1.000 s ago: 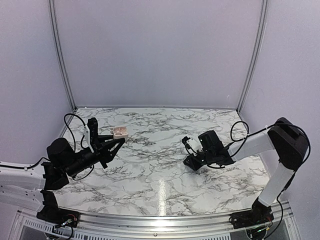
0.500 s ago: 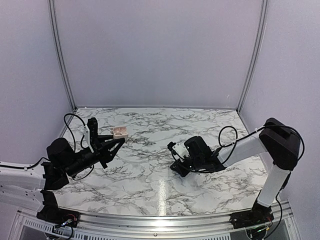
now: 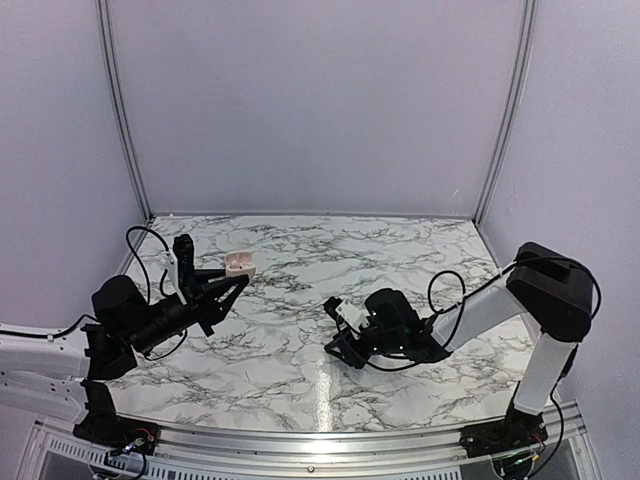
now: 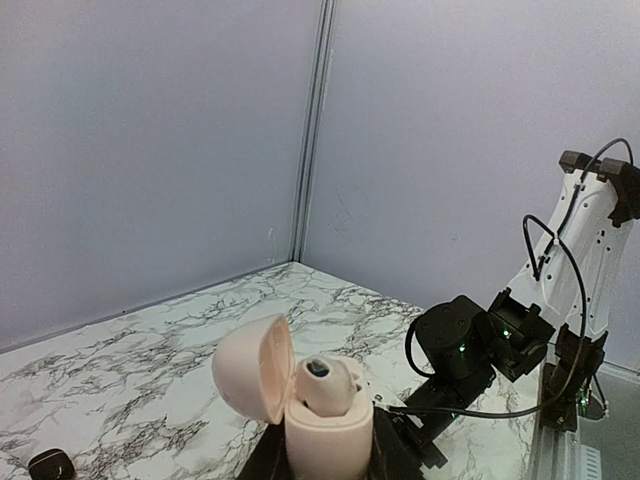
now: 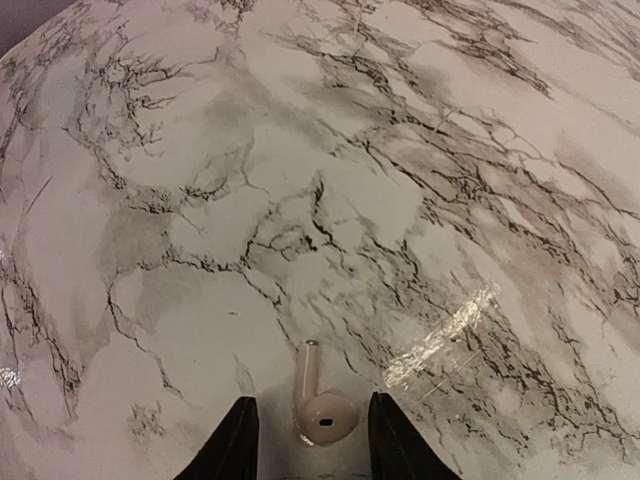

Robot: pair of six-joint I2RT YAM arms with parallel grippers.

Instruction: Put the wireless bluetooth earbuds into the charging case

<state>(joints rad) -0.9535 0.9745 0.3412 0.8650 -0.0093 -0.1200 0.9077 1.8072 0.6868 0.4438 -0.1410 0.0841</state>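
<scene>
My left gripper (image 3: 237, 275) is clenched on the charging case (image 4: 326, 425), a smooth, matte, pebble-shaped shell of pale pinkish cream, gripped by its lower body between my two black fingers. I hold it upright in the air above the left part of the worktop (image 5: 300, 150). Its domed lid (image 4: 254, 366) is swung open on the hinge and stands to one side like a cupped half egg. A seated earbud (image 4: 320, 376) sits in the hollow, the same cream plastic, rounded on top with a small dark oval spot. My right gripper (image 5: 312, 432) is down low near the middle of the worktop, a little toward the near edge, with its jaws parted and nothing pinched. Between the two black, blunt, tapering fingertips (image 5: 238, 440) lies the loose earbud (image 5: 322, 410), flat on the surface: a glossy cream bulb with a tiny dark opening and a short straight stem pointing away from me. There is a clear gap on one side of it; on the other the bulb is just beside the fingertip, and I cannot tell whether they touch. The worktop is polished white marble pattern, veined in grey and black, with a bright streak of glare beside the earbud. A small dark shape shows at the left edge of my left wrist view; it is too small to identify.
</scene>
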